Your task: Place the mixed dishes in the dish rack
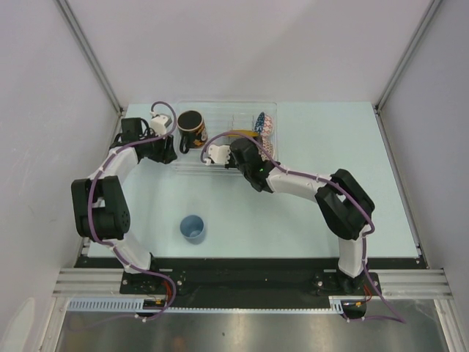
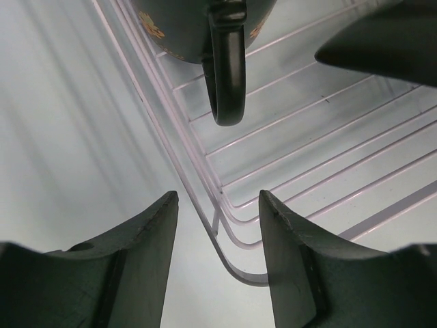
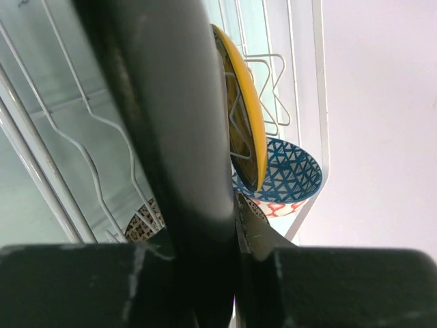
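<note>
- Currently the right gripper (image 1: 236,150) reaches over the middle of the clear plastic ribbed dish rack (image 1: 227,117), at upper centre of the top view. Its jaws appear clamped on a dark glossy slab seen edge-on, judged to be the black square plate (image 3: 171,123); no pattern shows.
- Beyond that plate, in the right wrist view, the yellow round plate (image 3: 249,102) stands on edge between wire dividers. The blue patterned bowl (image 3: 287,174) sits behind it, and the beige patterned bowl (image 3: 142,225) at lower left.
- At the rack's near-left corner the left gripper (image 2: 217,205) has its jaws moderately apart and empty. The rack's rounded corner lies between the fingertips.
- Above it, in the rack's left end, sits the dark mug, its handle turned toward the left gripper.
- Well apart from the rack, the small light-blue cup (image 1: 193,229) stands upright on the pale table (image 1: 293,220), at lower centre-left.
- Handling, as judged: the plate is rigid, glazed and breakable. A rim grip may slip, so it should go down vertically into a slot.
- The cup looks light and stiff; one wall, pinched across the rim, is the likeliest hold.
</note>
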